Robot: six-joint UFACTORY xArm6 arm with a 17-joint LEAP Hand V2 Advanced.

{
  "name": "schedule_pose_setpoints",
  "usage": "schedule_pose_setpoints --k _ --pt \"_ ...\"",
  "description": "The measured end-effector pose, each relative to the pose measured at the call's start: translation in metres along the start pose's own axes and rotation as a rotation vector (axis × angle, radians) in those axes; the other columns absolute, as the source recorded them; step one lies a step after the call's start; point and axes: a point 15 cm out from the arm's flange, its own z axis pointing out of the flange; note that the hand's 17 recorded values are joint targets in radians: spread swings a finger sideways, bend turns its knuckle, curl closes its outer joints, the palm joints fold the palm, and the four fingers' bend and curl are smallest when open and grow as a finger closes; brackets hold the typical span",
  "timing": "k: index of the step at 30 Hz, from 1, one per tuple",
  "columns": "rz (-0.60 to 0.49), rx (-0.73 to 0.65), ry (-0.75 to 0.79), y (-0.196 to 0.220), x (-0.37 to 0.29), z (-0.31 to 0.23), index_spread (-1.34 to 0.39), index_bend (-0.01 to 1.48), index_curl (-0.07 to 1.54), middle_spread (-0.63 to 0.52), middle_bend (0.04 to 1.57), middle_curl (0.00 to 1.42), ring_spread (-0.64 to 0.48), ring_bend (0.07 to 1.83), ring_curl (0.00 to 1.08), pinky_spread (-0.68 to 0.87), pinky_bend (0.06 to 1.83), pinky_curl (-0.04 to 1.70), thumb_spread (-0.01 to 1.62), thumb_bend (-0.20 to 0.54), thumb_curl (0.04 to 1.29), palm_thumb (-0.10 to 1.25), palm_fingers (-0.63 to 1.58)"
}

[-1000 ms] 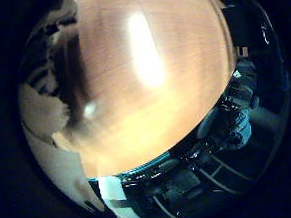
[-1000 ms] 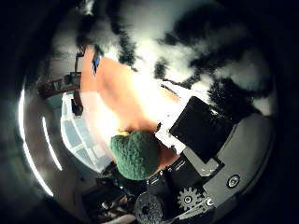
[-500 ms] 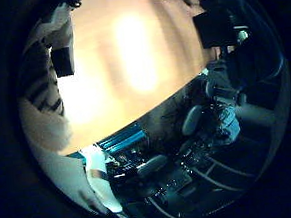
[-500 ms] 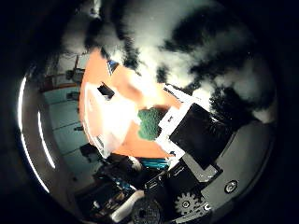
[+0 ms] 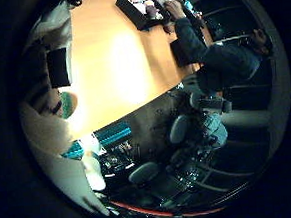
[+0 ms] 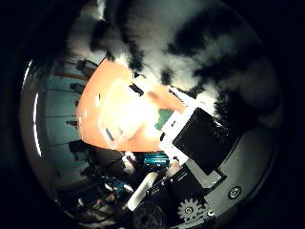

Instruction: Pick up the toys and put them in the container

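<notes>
A black-and-white striped plush toy [image 6: 200,62] lies close against the palm and fills much of the thumb side view; its fur also shows beside the table edge [image 5: 38,121]. My hand [image 6: 205,143] is curled round it, with a black-and-white finger part pressed on the fur. Far below, a green toy [image 6: 165,118] lies on the orange wooden table [image 5: 122,65], beside a clear plastic container [image 6: 116,117].
A person's arm [image 5: 196,40] reaches onto a black tray [image 5: 138,11] at the table's far end. A dark flat object [image 5: 181,51] lies near the table edge. Grey office chairs [image 5: 179,129] stand on the floor beside the table.
The hand has risen with the striped plush in it. The table, the green toy and the container now look much smaller and farther from the palm.
</notes>
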Motion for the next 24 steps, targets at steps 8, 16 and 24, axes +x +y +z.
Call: schedule_pose_setpoints --k 8,16,24 --pt "-0.055 0.041 -0.004 0.004 -0.023 -0.032 -0.29 1.03 0.99 -0.24 1.18 1.05 -0.26 1.36 0.87 -0.18 1.26 1.03 1.12 -0.012 0.58 1.05 0.96" --pt "-0.101 0.068 -0.011 0.009 -0.045 -0.043 -0.29 1.01 1.0 -0.24 1.17 1.06 -0.27 1.34 0.88 -0.2 1.25 1.04 1.11 -0.012 0.59 1.06 0.97" --pt "-0.137 0.097 -0.021 0.013 -0.069 -0.053 -0.29 0.98 1.0 -0.24 1.14 1.07 -0.26 1.32 0.88 -0.22 1.23 1.04 1.1 -0.012 0.61 1.06 1.0"
